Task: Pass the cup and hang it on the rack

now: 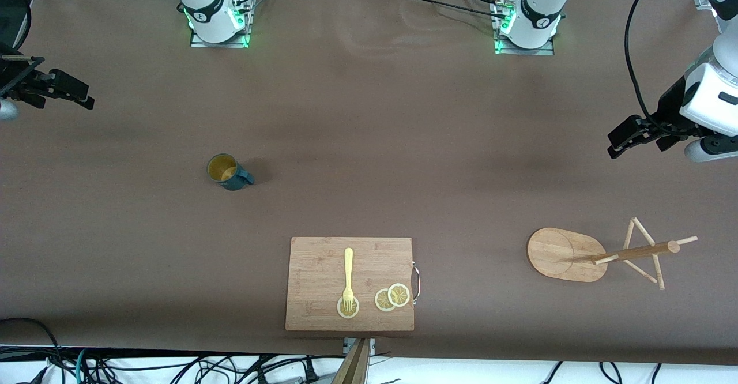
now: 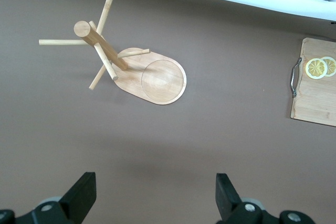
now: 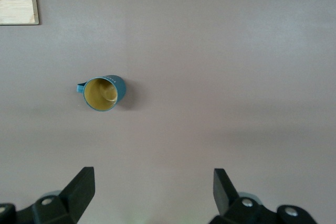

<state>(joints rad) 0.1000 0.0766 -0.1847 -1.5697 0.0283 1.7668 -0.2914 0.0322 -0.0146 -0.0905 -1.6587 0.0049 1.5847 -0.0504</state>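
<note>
I have both arms parked at the table's ends. The right tool (image 1: pixel 63 93), fingers wide and empty, hangs over bare table at its own end, with the one teal cup (image 1: pixel 229 172) upright toward that end, so I judge it takes the cup first. The left tool (image 1: pixel 631 136), equally wide and empty, waits over its end above the one wooden mug rack (image 1: pixel 599 254), ready to receive. One cutting board (image 1: pixel 323 268) near the front camera carries one fork (image 1: pixel 348 277) and three lemon slices (image 1: pixel 392 297).
</note>
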